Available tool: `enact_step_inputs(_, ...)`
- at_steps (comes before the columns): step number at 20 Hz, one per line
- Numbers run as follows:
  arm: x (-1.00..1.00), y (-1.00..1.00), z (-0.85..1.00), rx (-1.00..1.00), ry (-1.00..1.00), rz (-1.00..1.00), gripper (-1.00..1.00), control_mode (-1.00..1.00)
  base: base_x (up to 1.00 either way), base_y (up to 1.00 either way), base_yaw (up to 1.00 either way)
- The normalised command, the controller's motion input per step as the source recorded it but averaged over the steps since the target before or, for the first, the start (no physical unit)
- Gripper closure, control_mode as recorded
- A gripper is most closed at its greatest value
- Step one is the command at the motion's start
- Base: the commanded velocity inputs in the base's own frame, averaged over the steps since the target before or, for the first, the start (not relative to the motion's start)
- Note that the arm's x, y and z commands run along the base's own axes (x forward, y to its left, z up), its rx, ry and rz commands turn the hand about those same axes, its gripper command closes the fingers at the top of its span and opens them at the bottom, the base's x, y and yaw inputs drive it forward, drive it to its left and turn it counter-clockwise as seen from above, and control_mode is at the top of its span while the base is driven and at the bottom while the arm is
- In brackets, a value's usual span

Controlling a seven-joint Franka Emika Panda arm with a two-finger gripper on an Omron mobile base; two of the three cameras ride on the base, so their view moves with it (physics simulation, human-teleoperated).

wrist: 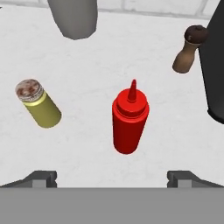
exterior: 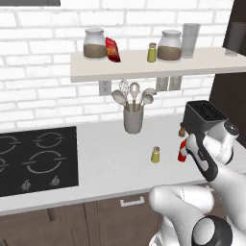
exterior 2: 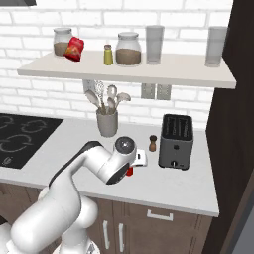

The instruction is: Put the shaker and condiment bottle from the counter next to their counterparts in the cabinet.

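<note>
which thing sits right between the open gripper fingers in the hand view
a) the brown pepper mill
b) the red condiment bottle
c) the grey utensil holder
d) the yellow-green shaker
b: in the hand view the red condiment bottle stands upright on the counter, centred ahead of the open gripper, with the shaker off to one side and the pepper mill to the other.

White arm (exterior 2: 94, 163) bent forward and down, jaws wide apart.

The condiment bottle (wrist: 130, 119) looked like smooth, glossy red plastic. The counter (wrist: 87, 148) was matt pale stone, faintly mottled. The pepper mill (wrist: 188, 54) looked like brown wood.
</note>
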Motion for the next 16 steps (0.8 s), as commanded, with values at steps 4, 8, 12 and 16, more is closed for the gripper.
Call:
enact_step_inputs(4, 0.1, -0.01, -0.1, 0.0, 0.0, 0.0, -1.0, -1.0, 0.0, 0.0, 0.0)
enact_step_inputs(8, 0.15, 0.0, -0.1, 0.0, 0.0, 0.0, -1.0, -1.0, 0.0, 0.0, 0.0)
enact_step_inputs(12, 0.12, 0.0, -0.12, 0.0, 0.0, 0.0, -1.0, -1.0, 0.0, 0.0, 0.0)
enact_step_inputs(16, 0.12, -0.01, -0.11, 0.0, 0.0, 0.0, -1.0, -1.0, 0.0, 0.0, 0.0)
